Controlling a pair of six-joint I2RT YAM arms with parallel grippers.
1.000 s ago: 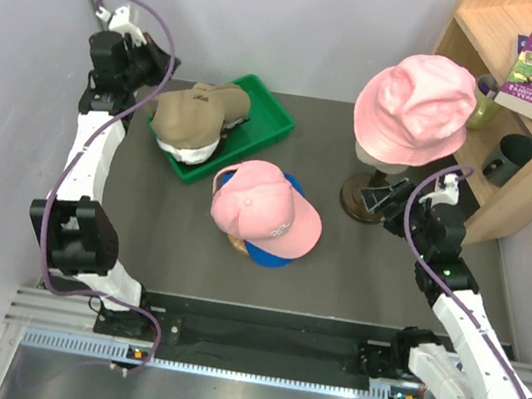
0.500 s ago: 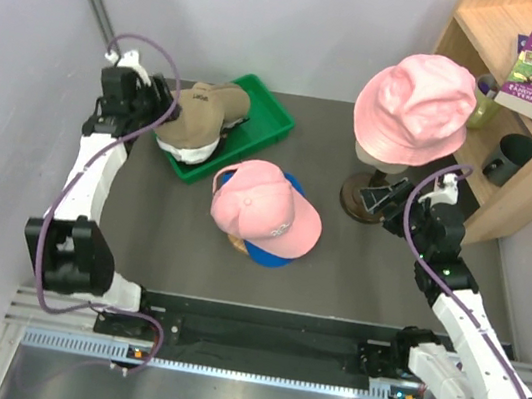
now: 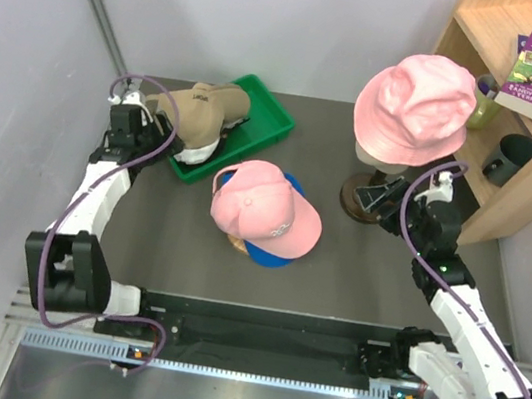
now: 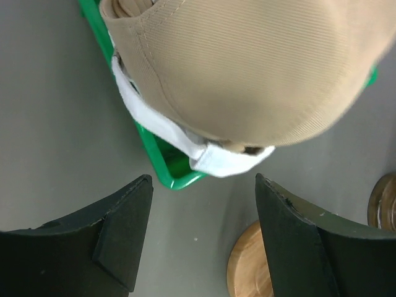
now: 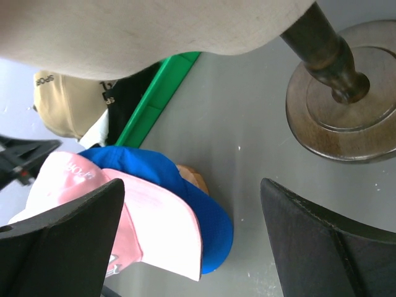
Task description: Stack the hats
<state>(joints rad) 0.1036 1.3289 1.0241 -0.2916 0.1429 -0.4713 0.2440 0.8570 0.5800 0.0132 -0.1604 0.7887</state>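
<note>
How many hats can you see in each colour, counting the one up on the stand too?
Pink: 2, the pink cap and the pink bucket hat
Tan: 1, the tan cap
White: 1, the white cap
Blue: 1, the blue cap
Total: 5 clearly in view

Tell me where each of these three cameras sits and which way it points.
Top external: above and behind the bases, looking down on the table; left arm and right arm show.
Left wrist: on the left arm, facing down past the open left gripper at the tan cap over the green tray.
Right wrist: low by the stand base, facing past the open right gripper toward the pink cap.
Shared: tan cap and green tray appear in all three.
</note>
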